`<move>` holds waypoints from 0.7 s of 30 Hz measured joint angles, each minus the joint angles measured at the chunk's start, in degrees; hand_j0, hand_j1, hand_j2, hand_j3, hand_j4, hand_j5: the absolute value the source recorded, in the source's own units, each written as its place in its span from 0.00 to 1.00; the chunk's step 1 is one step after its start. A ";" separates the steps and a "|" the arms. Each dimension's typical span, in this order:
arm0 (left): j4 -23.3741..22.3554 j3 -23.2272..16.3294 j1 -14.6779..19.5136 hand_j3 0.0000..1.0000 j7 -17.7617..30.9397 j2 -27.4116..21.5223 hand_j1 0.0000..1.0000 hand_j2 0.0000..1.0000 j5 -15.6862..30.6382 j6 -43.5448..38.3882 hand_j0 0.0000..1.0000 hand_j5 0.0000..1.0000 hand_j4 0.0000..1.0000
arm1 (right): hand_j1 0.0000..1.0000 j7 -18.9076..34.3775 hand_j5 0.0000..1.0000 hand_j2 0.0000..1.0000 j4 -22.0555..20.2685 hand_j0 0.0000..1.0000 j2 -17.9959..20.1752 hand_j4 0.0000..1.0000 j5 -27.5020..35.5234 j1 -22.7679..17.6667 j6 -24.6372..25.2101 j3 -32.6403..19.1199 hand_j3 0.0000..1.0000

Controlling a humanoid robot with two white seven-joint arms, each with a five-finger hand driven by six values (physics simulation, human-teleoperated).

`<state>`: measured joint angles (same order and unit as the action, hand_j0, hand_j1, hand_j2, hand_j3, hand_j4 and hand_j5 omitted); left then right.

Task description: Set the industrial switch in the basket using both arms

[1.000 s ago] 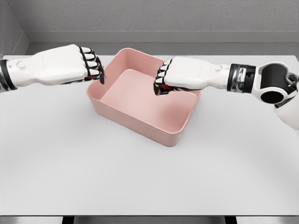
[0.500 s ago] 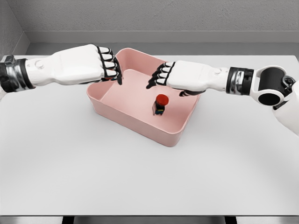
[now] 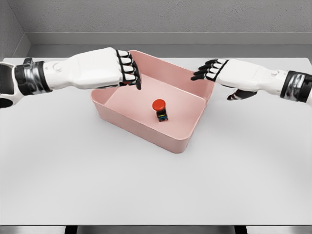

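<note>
Pink basket (image 3: 146, 127) holds switch (image 3: 159, 109); right hand (image 3: 226, 75) withdrew.

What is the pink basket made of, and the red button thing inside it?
The pink basket looks like smooth matte plastic: one even colour, rounded rim, soft shading with no weave. The red button thing, the industrial switch, looks like hard plastic too: a plain red cap on a dark body. It is too small to be sure, and this is a simulator render.
</note>
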<state>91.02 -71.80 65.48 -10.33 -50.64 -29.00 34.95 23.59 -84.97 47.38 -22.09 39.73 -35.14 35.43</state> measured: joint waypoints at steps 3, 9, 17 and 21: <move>-0.76 0.00 0.00 0.66 0.00 0.91 0.66 0.66 -0.11 0.00 0.66 0.66 0.66 | 1.00 0.30 1.00 1.00 4.01 1.00 3.32 1.00 0.58 -2.02 0.00 -3.19 1.00; -1.60 -0.04 -0.09 1.00 0.00 1.59 1.00 1.00 -0.35 0.00 1.00 1.00 1.00 | 1.00 0.51 1.00 1.00 6.56 1.00 5.17 1.00 0.79 -4.04 0.01 -7.49 1.00; -2.02 0.27 -0.70 1.00 -0.06 1.44 1.00 1.00 0.48 -0.01 1.00 1.00 1.00 | 1.00 0.29 1.00 1.00 5.36 1.00 5.40 1.00 0.97 -4.22 0.02 -8.23 1.00; -2.41 0.12 -1.41 1.00 -0.08 -3.55 1.00 1.00 3.98 -0.01 1.00 1.00 1.00 | 1.00 0.28 1.00 1.00 5.34 1.00 5.28 1.00 0.99 -4.31 0.02 -8.36 1.00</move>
<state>88.61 -71.68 64.07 -10.42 -54.18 -25.02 34.95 23.87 -79.63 52.67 -21.09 35.42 -35.12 27.07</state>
